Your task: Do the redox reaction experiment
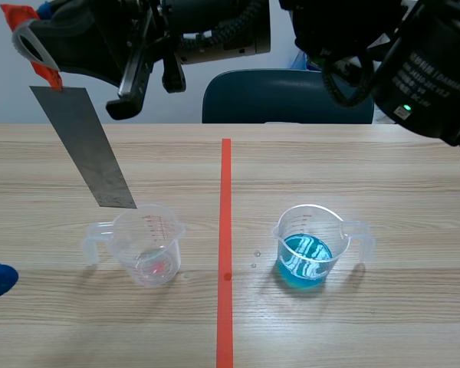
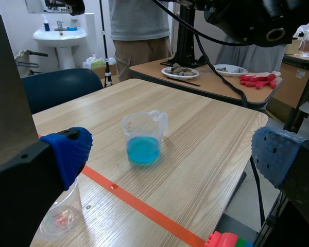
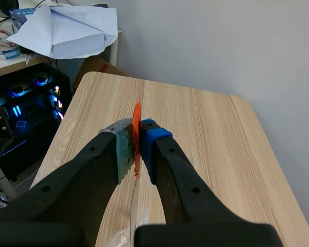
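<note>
Your right gripper point(image 3: 136, 140) is clamped on the orange tab point(image 3: 137, 116) of the metal strip point(image 1: 84, 146), raised at 10 o'clock over the table. The strip hangs toward 5 o'clock, its lower end at the rim of the clear cup point(image 1: 147, 245), not down inside. That cup shows only a faint reddish trace. Across the tape line point(image 1: 225, 230), at 3 o'clock, sits the cup of blue liquid point(image 1: 307, 249), nothing in it. Your left gripper point(image 2: 172, 154) sits low, fingers wide apart, empty. So 1 step looks done, strip in hand. The dip in the blue, I judge, is left.
</note>
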